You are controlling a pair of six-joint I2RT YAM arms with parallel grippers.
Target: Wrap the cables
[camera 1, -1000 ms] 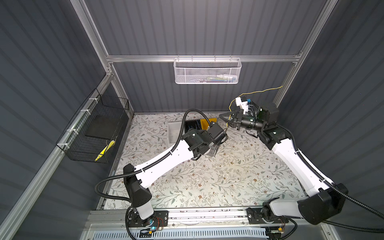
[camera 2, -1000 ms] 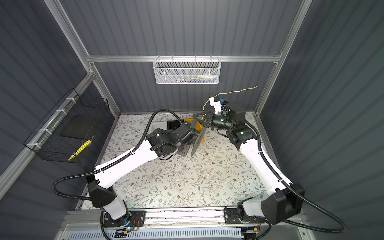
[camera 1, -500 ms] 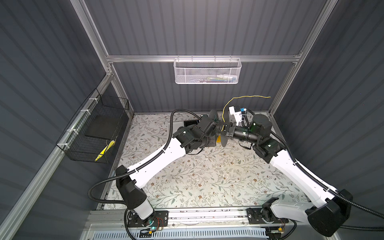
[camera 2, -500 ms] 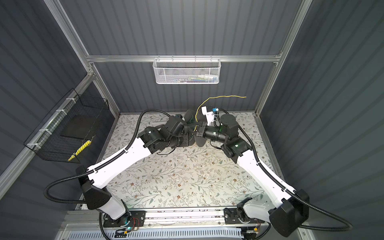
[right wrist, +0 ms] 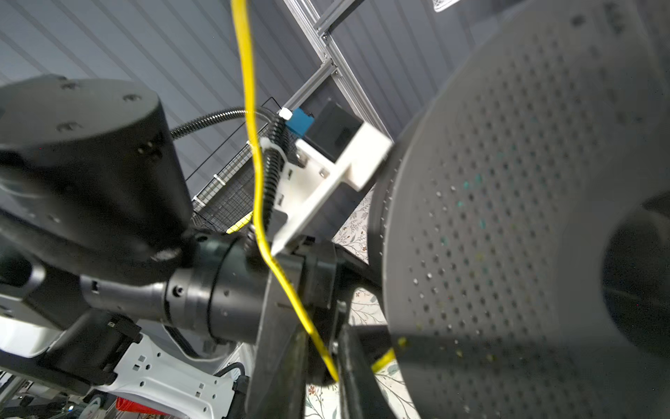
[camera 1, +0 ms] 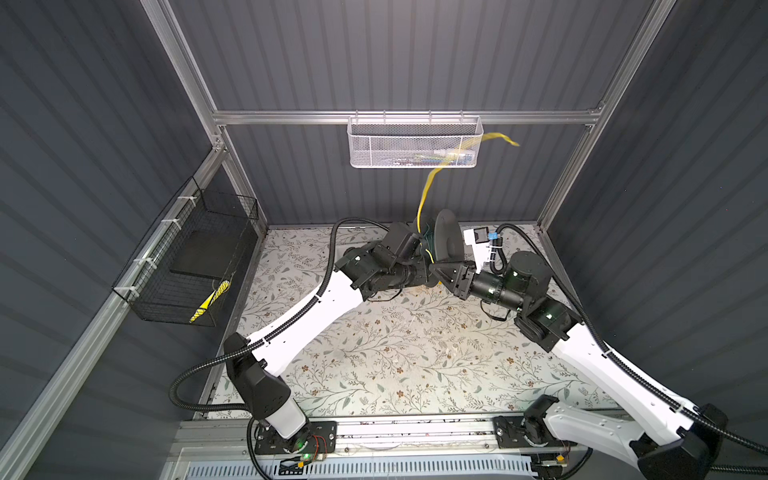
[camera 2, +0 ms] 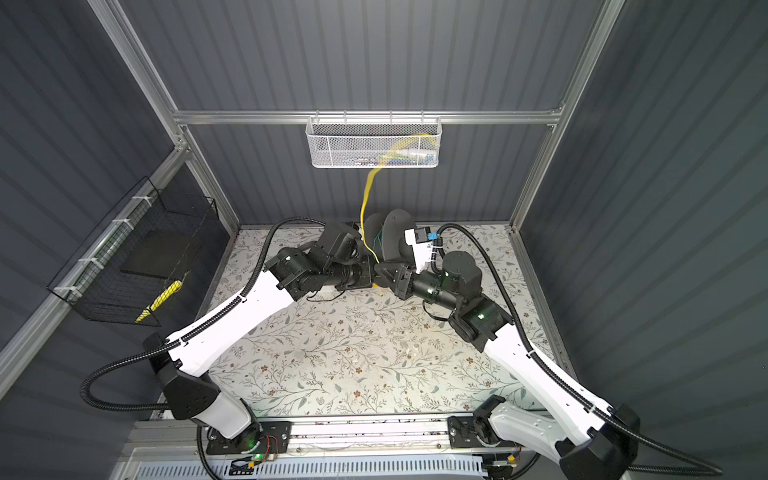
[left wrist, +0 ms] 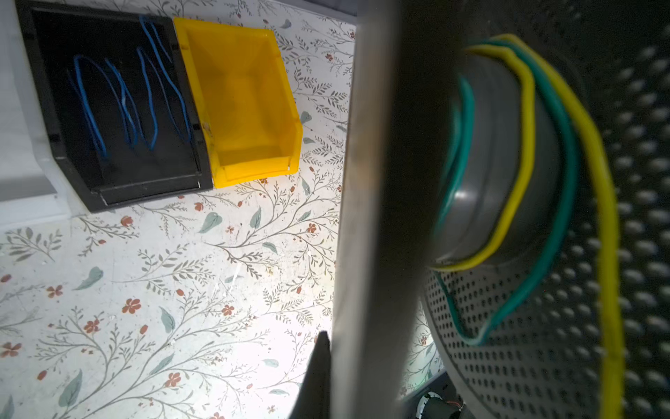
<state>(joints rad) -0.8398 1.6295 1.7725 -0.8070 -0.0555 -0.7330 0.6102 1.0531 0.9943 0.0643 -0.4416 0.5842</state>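
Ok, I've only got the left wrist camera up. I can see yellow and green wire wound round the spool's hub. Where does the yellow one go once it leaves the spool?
Observer: In the right wrist view the yellow wire runs between the fingers of the right gripper. I cannot tell whether they pinch it.
Operator: And its free end?
Observer: In both top views the yellow wire arcs up in front of the white mesh basket on the back wall, blurred, its end in the air.
Operator: How close are the arms?
Observer: The left gripper and the right gripper nearly meet tip to tip beside the spool.
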